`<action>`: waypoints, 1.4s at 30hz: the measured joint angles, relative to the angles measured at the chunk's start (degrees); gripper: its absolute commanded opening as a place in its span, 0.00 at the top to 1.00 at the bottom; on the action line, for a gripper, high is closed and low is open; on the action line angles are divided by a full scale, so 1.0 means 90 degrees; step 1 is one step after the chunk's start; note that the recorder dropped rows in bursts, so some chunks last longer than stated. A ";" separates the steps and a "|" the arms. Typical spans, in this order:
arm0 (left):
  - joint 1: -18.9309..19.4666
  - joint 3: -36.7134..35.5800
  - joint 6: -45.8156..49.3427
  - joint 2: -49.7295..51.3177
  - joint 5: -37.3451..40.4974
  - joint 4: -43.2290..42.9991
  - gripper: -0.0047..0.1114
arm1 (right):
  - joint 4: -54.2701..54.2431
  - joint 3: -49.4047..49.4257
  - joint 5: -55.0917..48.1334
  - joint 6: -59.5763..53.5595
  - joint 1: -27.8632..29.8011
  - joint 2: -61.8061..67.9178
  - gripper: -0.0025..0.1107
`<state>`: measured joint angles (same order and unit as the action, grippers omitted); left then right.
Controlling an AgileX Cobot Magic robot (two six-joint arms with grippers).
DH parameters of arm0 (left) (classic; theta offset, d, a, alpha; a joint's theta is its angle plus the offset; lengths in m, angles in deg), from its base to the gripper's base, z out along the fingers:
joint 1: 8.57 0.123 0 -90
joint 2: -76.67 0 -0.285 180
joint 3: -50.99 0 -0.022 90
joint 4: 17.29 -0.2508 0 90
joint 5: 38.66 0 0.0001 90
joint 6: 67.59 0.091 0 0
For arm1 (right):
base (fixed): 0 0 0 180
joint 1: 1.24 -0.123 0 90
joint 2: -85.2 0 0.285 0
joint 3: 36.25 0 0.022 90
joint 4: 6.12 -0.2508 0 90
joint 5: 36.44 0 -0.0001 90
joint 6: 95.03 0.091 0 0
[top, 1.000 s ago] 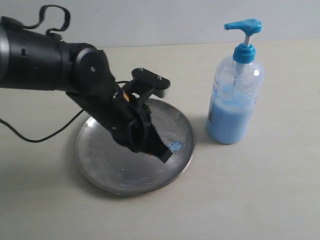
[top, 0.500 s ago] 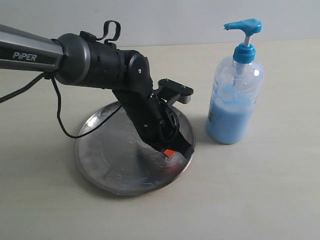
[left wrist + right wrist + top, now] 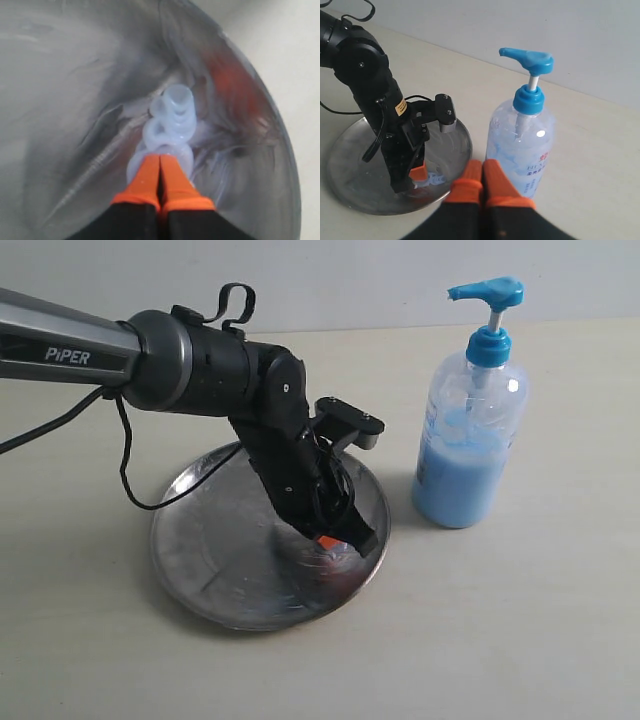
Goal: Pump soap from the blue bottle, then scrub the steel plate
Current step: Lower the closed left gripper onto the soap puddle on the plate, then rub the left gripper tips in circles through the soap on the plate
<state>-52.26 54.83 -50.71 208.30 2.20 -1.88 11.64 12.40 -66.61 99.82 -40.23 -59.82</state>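
Note:
The steel plate (image 3: 200,575) lies left of the blue bottle (image 3: 468,445), which stands upright with its pump head raised. My left gripper (image 3: 338,540) is shut, its orange tips down on the plate's right side near the rim. In the left wrist view the left gripper (image 3: 160,161) touches a curled blob of pale blue soap (image 3: 173,114) on the streaky steel plate (image 3: 60,75). My right gripper (image 3: 482,168) is shut and empty, held high above the table, facing the blue bottle (image 3: 520,142) and the steel plate (image 3: 350,172). A small smear of soap (image 3: 434,177) shows beside the left gripper (image 3: 416,173).
The black cable (image 3: 135,495) of the left arm loops over the plate's left rim. Bare beige tabletop (image 3: 500,640) surrounds the plate and bottle. A pale wall (image 3: 350,280) closes off the back.
The left arm moved down and a little to the right, bringing the shut tips onto the soap blobs. Over the last half second it shifted only slightly. The bottle has not moved.

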 measured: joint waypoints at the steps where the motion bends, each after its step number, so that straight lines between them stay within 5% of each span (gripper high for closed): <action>1: 0.0000 0.0000 0.0000 0.0000 0.0010 -0.0030 0.96 | 0.0000 0.0000 -0.0002 0.0000 0.0000 0.0000 0.98; 14: 0.0000 0.0014 -0.0041 0.0000 0.0226 0.0351 0.96 | 0.0000 0.0000 0.0062 0.0012 0.0000 0.0000 0.98; 30: 0.0000 0.0014 -0.0041 0.0042 -0.0688 0.0756 0.96 | 0.0000 0.0000 0.0075 0.0012 0.0000 0.0000 0.98; 42: 0.0000 0.0357 -0.0028 0.0272 -0.0467 0.0259 0.96 | 0.0000 0.0000 0.0099 0.0012 0.0000 0.0000 0.98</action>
<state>-52.26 58.04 -50.96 210.75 -2.00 0.46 11.64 12.40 -65.72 99.92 -40.23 -59.82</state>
